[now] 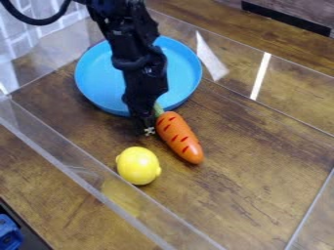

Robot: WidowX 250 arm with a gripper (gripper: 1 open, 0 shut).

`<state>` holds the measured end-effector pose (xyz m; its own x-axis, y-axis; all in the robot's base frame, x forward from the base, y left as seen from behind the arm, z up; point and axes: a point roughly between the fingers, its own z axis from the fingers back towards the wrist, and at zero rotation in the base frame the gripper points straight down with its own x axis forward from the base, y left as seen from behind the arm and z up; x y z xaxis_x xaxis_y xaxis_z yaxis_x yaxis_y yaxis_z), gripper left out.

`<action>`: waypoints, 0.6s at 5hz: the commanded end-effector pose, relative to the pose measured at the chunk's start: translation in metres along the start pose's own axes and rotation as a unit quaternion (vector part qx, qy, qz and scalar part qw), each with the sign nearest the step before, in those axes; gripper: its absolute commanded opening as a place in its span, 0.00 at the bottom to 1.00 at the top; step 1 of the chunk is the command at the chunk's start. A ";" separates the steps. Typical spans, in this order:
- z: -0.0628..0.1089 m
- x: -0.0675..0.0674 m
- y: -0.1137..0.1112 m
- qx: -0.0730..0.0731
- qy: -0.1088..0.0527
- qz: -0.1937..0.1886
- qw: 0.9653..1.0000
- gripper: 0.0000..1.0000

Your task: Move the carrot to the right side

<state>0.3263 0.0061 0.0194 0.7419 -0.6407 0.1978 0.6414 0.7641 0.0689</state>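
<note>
Wood table (261,146), clear walls (65,161); gripper (146,124) pressed together at carrot (181,139) leaf end; open room right

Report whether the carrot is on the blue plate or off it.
Off: the carrot lies on the wooden table, just outside the blue plate rim.

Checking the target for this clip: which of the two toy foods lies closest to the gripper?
The orange carrot; its green tip lies at the gripper, while the yellow lemon sits apart.
</note>
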 end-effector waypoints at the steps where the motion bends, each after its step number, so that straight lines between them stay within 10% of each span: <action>1: 0.012 0.013 -0.010 0.001 -0.020 -0.045 0.999 0.00; 3: 0.021 0.019 -0.023 -0.009 -0.034 -0.111 0.993 0.00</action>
<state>0.3162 -0.0172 0.0218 0.6007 -0.7721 0.2076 0.7821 0.6214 0.0479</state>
